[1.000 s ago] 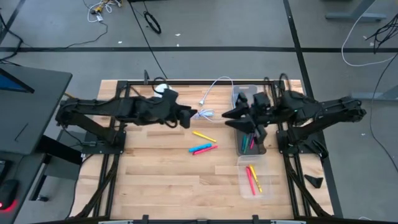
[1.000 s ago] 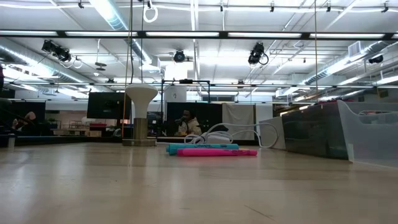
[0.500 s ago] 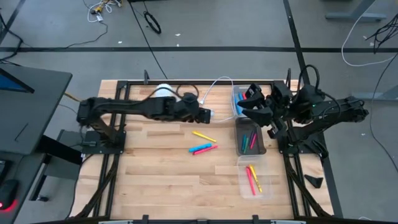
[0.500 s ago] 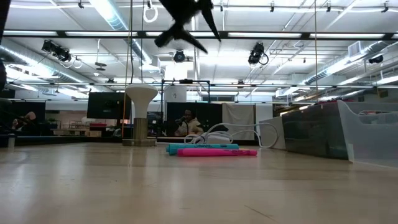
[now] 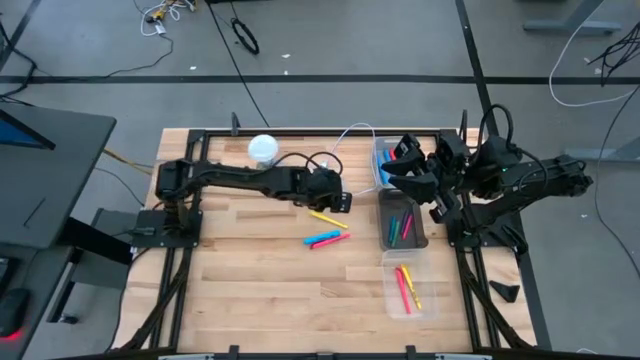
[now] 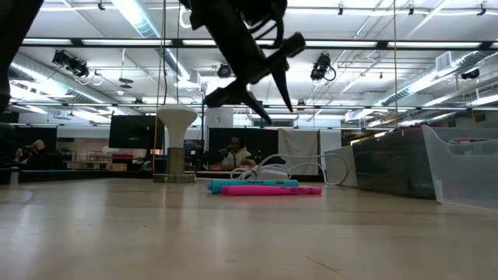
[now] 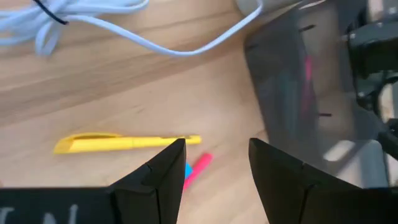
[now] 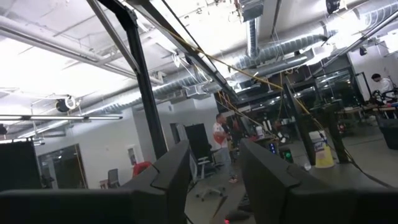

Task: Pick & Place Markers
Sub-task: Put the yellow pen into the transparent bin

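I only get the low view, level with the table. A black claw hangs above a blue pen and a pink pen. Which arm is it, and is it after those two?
Observer: It is the left gripper, open and empty. From above, it hangs nearest a yellow stick-shaped marker that you can't see.
Operator: Where do the pens go?
Observer: Several lie inside a dark grey plastic bin and a clear plastic bin.
Operator: And the other claw?
Observer: The right gripper is raised near those bins, open, holding nothing.

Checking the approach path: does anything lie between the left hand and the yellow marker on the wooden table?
Nothing; the left hand, open, looks straight onto the yellow marker over bare wood, seen in the left wrist view.
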